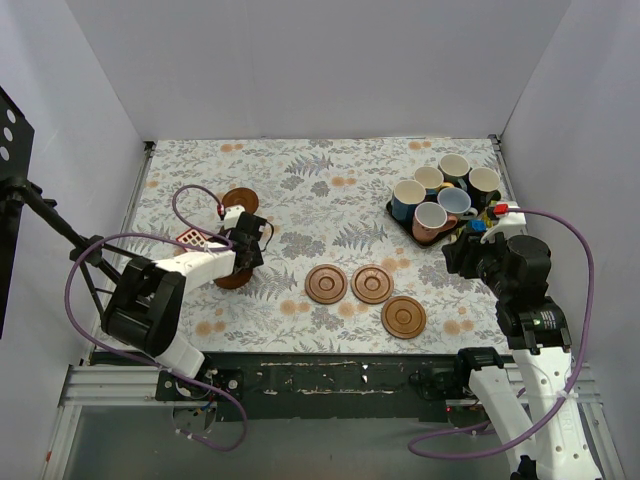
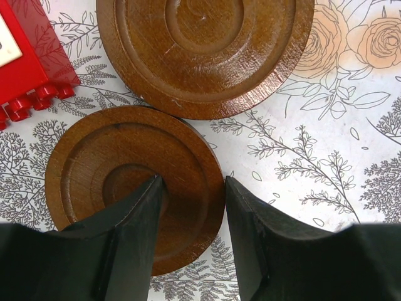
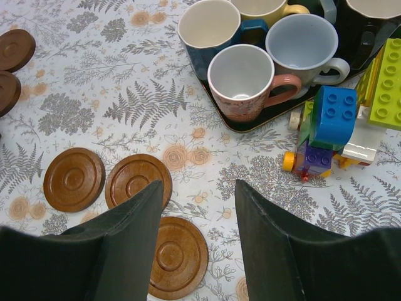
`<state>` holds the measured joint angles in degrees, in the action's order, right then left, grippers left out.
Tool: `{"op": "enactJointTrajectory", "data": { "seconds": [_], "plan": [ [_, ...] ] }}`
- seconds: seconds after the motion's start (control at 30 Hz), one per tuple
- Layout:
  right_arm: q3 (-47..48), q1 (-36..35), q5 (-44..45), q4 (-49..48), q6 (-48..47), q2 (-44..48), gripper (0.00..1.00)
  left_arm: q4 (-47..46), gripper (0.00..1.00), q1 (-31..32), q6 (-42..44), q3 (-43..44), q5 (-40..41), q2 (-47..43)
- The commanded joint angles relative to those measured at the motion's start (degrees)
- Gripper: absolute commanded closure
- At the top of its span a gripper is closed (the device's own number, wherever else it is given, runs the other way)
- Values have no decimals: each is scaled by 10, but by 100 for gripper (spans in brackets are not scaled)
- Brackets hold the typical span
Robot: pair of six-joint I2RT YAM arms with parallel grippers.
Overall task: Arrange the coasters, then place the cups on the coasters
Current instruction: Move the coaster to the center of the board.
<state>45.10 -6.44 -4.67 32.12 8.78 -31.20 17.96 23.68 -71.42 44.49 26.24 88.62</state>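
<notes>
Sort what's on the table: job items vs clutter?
Job:
- coasters: three in a row, two by the left pincer, one between its fingers
- cups, six, on the tray

Clutter:
- tray
- toy blocks by the tray
- red block near the left coasters

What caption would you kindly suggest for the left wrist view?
Left gripper straddling the rim of one wooden coaster, a second coaster just beyond.

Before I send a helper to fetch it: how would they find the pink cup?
Look to the dark tray at the table's far right corner, crowded with cups. The pink cup stands at its near edge, closest to the front of the table. It is the only pink one; its neighbours are blue.
</notes>
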Motion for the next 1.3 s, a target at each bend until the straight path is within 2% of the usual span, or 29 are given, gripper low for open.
{"op": "enactJointTrajectory", "data": {
  "seconds": [0.0,0.37,0.53,0.73,0.9,1.1,1.2,1.27],
  "plan": [
    [2,0,4,-7,-6,7,42,12,58,-9,4,0,8,21],
    [2,-1,4,-6,-6,7,42,13,57,-9,8,0,-1,9],
    [-1,0,2,-8,-5,7,42,17,47,-7,15,-1,-20,-21],
    [-4,0,0,-10,-4,5,42,23,44,-8,29,2,-31,-70],
    [-4,-1,0,-12,-4,5,42,40,44,-7,74,32,-68,-128],
    [-7,0,10,-28,5,23,42,49,33,-5,165,65,-152,-229],
    [-11,-1,6,-37,11,22,42,63,32,6,164,88,-204,-252],
    [-13,0,-1,-41,17,16,42,67,32,37,146,91,-215,-254]
  ]
}}
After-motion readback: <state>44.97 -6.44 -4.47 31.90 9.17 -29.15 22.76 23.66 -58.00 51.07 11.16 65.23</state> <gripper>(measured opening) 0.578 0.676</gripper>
